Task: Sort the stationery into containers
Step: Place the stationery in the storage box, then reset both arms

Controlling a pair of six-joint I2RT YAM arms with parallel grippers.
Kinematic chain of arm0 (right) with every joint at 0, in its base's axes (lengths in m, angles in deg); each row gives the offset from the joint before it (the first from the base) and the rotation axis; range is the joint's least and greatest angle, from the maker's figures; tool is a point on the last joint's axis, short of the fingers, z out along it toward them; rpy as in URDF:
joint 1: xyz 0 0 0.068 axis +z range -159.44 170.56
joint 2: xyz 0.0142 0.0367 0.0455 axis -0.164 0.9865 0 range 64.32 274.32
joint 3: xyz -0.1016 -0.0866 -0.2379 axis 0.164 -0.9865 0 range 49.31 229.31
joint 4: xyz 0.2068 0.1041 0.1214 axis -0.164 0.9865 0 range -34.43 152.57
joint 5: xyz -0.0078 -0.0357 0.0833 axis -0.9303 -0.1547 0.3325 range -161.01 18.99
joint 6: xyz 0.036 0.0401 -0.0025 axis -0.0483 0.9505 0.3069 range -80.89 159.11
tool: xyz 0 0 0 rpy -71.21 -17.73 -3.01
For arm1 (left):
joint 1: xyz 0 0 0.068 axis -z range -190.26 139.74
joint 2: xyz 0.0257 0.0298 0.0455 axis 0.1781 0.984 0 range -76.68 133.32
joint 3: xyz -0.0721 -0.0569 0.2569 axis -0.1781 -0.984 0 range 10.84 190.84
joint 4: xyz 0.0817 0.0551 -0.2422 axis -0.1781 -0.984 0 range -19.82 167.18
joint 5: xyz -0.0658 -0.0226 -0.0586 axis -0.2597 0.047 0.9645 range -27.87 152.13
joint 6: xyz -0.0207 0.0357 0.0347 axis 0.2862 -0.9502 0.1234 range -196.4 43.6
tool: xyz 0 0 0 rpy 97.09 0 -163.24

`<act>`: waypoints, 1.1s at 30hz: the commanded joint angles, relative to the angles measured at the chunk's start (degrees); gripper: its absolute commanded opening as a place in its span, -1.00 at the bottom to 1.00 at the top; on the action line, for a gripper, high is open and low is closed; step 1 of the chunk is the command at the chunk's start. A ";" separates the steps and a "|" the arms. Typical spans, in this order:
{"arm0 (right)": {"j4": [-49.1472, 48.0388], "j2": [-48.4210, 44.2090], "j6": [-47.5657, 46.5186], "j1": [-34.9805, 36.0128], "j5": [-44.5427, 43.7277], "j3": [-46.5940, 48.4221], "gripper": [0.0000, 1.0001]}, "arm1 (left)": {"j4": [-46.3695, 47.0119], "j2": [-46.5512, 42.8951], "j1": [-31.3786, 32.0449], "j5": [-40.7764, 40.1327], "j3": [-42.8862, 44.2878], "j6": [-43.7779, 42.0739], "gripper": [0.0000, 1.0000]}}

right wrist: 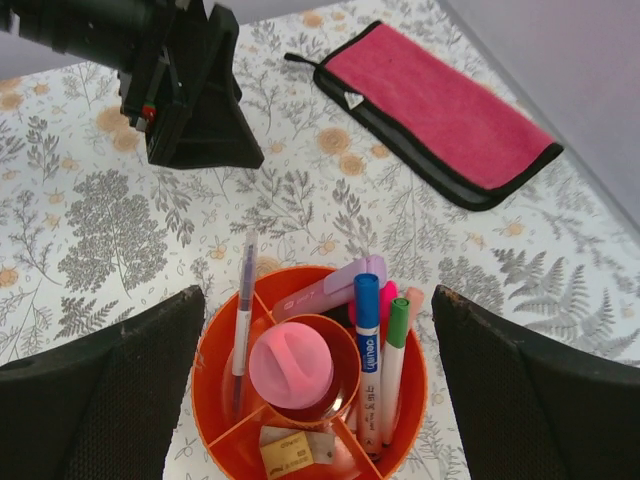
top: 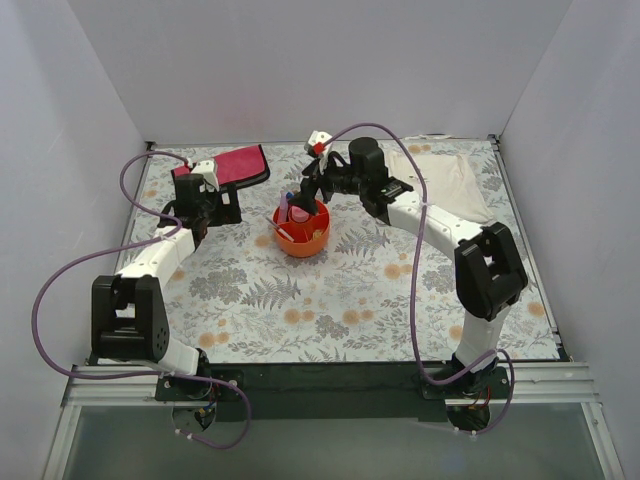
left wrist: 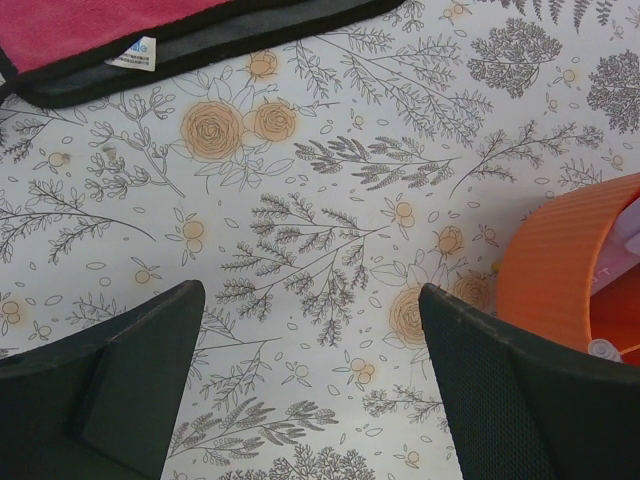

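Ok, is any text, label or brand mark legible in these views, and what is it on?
Only one word reads clearly enough to quote.
On the blue-capped marker in the orange tub: blue lettering along the barrel, reading "deli".
On the white tag of the pink cloth: blue print, too small to read.
On the tan block: faint marks, unreadable.
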 commanded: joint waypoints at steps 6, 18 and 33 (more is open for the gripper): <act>3.94 -11.26 -0.32 -3.33 -11.18 -2.30 0.97 | 1.80 -3.08 -0.41 1.89 1.57 0.96 0.73; 26.87 -13.11 -0.75 -23.54 -21.55 -5.92 0.97 | 3.29 -6.42 -0.41 4.26 0.78 -0.18 0.73; 31.36 -33.40 -6.82 -25.13 -43.89 -26.99 0.97 | 1.27 -5.72 -0.68 2.42 3.68 -3.61 0.75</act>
